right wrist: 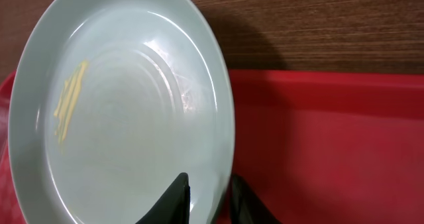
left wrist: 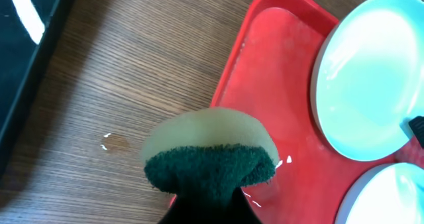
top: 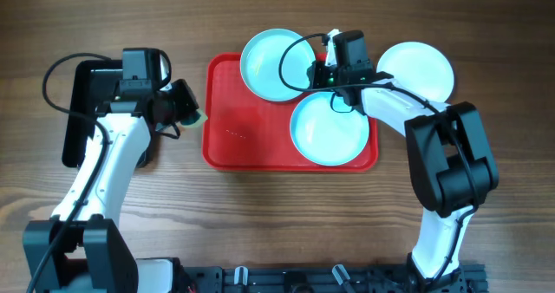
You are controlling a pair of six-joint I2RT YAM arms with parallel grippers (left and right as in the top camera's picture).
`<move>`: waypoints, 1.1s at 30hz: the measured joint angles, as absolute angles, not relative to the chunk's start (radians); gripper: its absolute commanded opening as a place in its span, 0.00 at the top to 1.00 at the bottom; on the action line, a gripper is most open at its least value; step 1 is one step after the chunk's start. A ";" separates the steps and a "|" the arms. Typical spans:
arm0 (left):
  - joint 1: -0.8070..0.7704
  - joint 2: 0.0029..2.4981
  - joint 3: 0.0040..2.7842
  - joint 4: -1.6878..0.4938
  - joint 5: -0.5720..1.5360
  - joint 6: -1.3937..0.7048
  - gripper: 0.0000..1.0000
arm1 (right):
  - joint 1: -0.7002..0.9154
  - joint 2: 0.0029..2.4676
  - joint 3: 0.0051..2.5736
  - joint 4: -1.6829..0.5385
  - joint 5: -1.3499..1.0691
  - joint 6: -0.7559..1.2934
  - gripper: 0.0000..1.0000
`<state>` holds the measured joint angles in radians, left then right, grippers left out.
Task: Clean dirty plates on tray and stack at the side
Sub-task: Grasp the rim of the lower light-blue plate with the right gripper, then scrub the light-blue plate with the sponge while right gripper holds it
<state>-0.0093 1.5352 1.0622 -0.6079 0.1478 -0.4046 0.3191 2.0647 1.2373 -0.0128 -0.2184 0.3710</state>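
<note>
The red tray (top: 234, 137) lies mid-table. One pale turquoise plate (top: 270, 63) sits on its far edge and a second (top: 329, 130) on its right half. A white plate (top: 418, 68) lies on the table to the right of the tray. My right gripper (top: 323, 68) is part open around the right rim of the far turquoise plate (right wrist: 119, 105), one finger on each side (right wrist: 209, 191); a yellow smear (right wrist: 69, 98) marks that plate. My left gripper (top: 184, 107) is shut on a yellow-and-green sponge (left wrist: 209, 151) over the tray's left edge (left wrist: 265, 85).
A glossy black tray (top: 82, 111) lies at the far left under my left arm; it also shows in the left wrist view (left wrist: 26, 65). Small droplets glint on the wood (left wrist: 106, 141) and on the red tray floor.
</note>
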 measured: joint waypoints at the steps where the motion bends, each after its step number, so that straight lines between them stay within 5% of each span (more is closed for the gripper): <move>1: -0.014 1.535 1.062 -0.606 0.148 -0.405 0.96 | 0.319 2.065 1.237 -0.013 -0.216 0.371 0.54; 16: -0.045 1.535 1.062 -0.598 0.148 -0.405 0.96 | 0.319 2.100 1.237 0.020 -0.135 0.476 0.64; 21: -0.045 1.535 1.062 -0.598 0.148 -0.405 0.96 | 0.320 2.111 1.238 0.035 -0.149 0.503 0.95; 33: -0.080 1.535 1.062 -0.596 0.193 -0.405 0.96 | 0.324 2.108 1.265 -0.062 -0.374 0.466 0.96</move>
<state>-0.0795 1.5352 1.0622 -0.5964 0.1928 -0.4046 0.3244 2.1078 1.2648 -0.0616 -0.3737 0.4656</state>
